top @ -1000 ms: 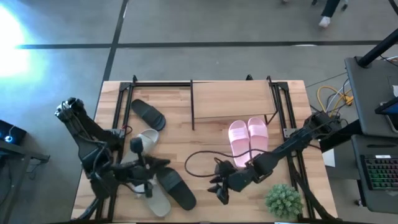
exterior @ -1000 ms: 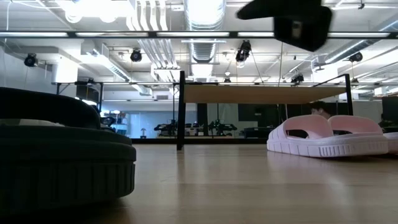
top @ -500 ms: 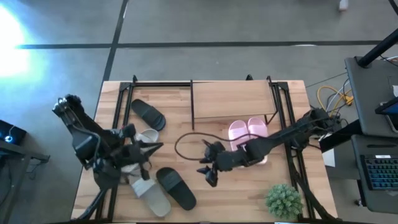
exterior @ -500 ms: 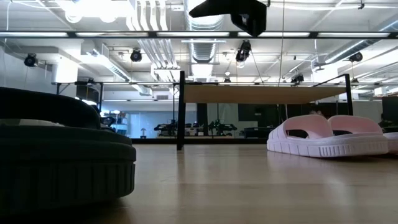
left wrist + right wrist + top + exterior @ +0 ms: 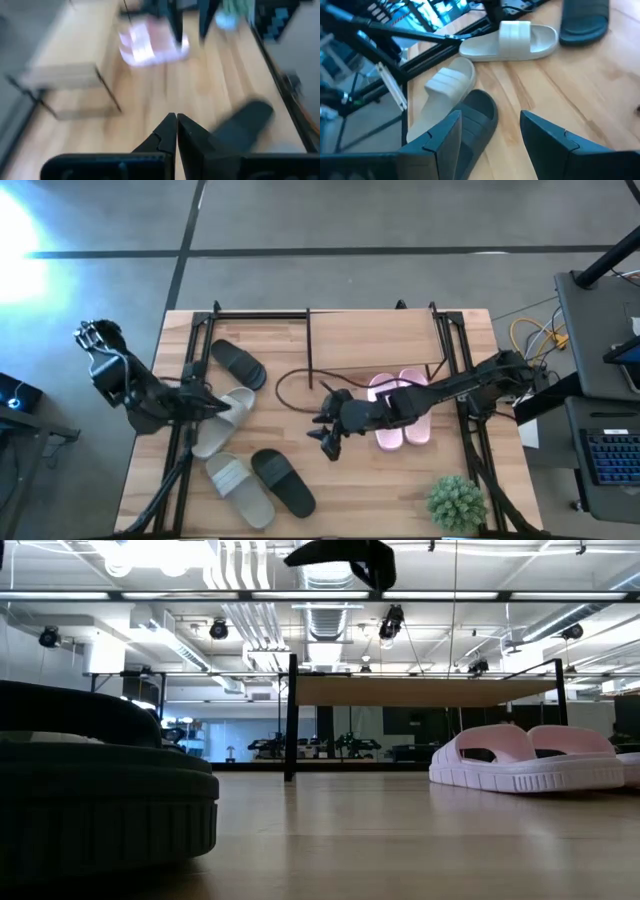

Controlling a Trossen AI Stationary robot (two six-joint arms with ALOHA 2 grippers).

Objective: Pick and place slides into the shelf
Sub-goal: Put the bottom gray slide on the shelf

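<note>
Our right gripper (image 5: 328,442) hangs with fingers spread and holding nothing over the bare wooden table (image 5: 350,490), left of the pink slides (image 5: 400,408) before the shelf (image 5: 372,340); our left gripper (image 5: 222,408), pinched shut and holding nothing, sits by a grey slide (image 5: 218,420). Behind the table we see a hall with ceiling lamps. A black slide (image 5: 100,785) is cut off in the low view, and the left wrist view is blurred.
</note>
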